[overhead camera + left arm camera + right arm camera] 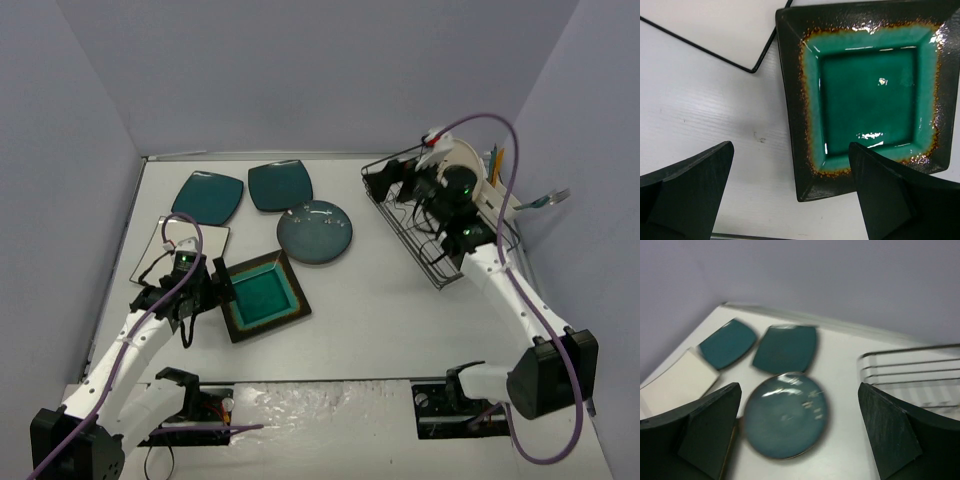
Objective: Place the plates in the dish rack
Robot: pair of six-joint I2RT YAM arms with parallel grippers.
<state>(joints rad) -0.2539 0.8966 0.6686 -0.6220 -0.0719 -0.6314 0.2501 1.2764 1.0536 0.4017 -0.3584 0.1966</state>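
1. Top external view: the left jaws hang low over the bench (380,300), spread apart, right at the left edge of the brown-rimmed teal square plate (265,295), which lies flat.
2. In the left wrist view the two jaws stand wide apart with nothing pinched between them. The brown-rimmed plate fills the space ahead and toward the right-hand jaw, whose tip overlaps the plate's near rim in the picture. I cannot tell whether it touches.
3. The white square plate (172,240) lies flat ahead and to the left of the left jaws in the wrist view, just beside the brown-rimmed plate. From above, the left arm partly covers it.
4. The right jaws hover over the far end of the dish rack (430,225). The right wrist view, though blurred, shows them spread and holding nothing, with the rack's wires ahead of the right-hand jaw.
5. A cream round plate (465,160) stands on edge in the rack, just beside the right jaws, with the white utensil holder (505,200) on the rack's outer side.
6. Below and ahead of the right jaws, framed between them, the blue-grey round plate (314,232) lies flat on the bench.
7. Beyond it, two dark teal rounded square plates (208,196) lie side by side, near each other but apart.
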